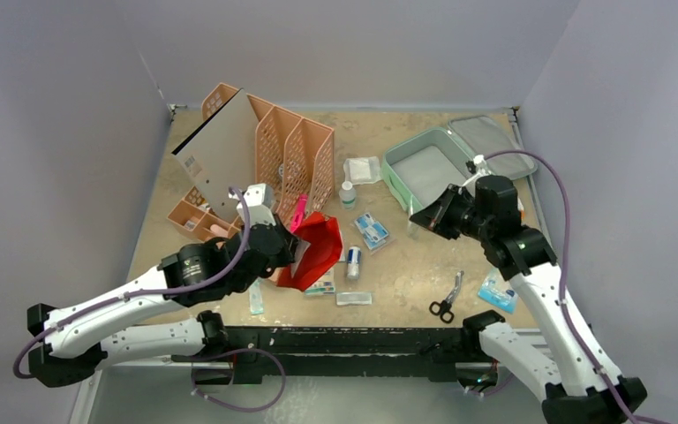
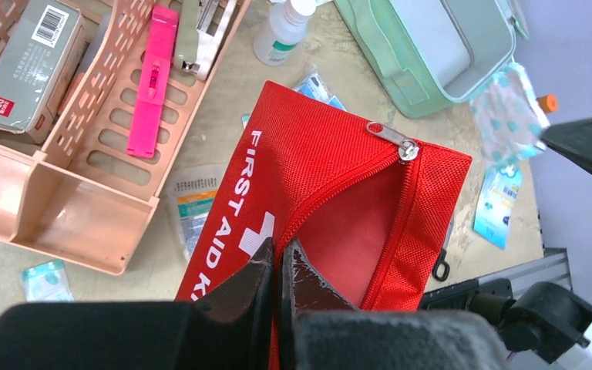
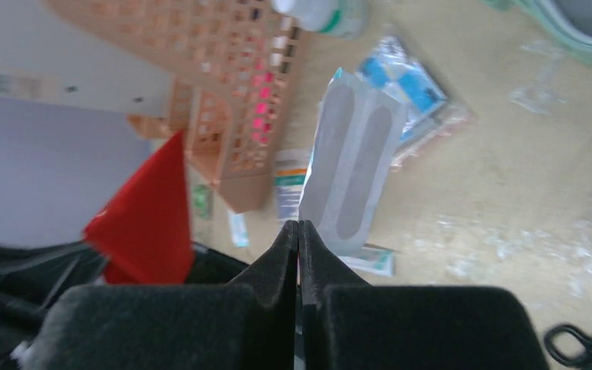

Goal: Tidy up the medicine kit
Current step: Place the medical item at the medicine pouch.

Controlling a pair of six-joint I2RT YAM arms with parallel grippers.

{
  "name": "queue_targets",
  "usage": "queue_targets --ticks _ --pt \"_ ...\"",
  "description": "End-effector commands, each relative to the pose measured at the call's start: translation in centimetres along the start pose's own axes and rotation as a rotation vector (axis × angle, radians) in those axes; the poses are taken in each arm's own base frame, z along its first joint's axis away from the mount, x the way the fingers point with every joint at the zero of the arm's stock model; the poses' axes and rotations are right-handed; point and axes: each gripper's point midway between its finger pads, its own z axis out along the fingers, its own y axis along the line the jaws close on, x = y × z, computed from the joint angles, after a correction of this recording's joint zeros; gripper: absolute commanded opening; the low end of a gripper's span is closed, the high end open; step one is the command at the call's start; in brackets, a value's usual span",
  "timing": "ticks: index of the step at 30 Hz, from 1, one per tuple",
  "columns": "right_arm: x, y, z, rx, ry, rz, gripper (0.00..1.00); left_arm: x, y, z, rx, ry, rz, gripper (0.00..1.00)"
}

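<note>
The left gripper is clenched on the edge of a red "FIRST AID KIT" pouch, holding it lifted and tilted above the worktop with its zipper open and its mouth gaping. Across the worktop, the right gripper pinches a flat clear packet holding two grey strips, hanging just beside the near left corner of the medicine kit. The mint-green case sits at the far right of the worktop, its grey-lined lid laid back and open. An orange mesh file rack stands at the far left, a small white bottle stands between rack and case, and black-handled scissors lie near the front edge.
</note>
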Motion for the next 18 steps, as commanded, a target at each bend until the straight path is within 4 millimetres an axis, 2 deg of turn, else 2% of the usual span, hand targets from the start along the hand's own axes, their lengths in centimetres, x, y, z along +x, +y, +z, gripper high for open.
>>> queue_targets --ticks 1,6,10,15,18 --pt "-0.5 6.8 -3.6 -0.275 0.006 0.025 0.00 -2.0 -1.5 0.8 -0.007 -0.088 -0.139 0.00" --pt "-1.4 10.6 -6.6 -0.429 -0.018 0.040 0.00 -2.4 -2.2 2.5 -0.046 -0.136 -0.190 0.00" --pt "-1.2 12.5 -8.0 -0.523 0.011 0.055 0.00 -2.8 -3.7 3.7 -0.030 -0.164 -0.200 0.00" --pt "-1.0 13.9 -9.3 -0.627 0.024 0.108 0.00 -2.9 -4.8 5.3 -0.065 -0.183 -0.201 0.00" --pt "-1.1 13.9 -9.7 -0.646 -0.006 0.112 0.00 -2.5 -5.4 6.1 -0.072 -0.179 -0.217 0.00"
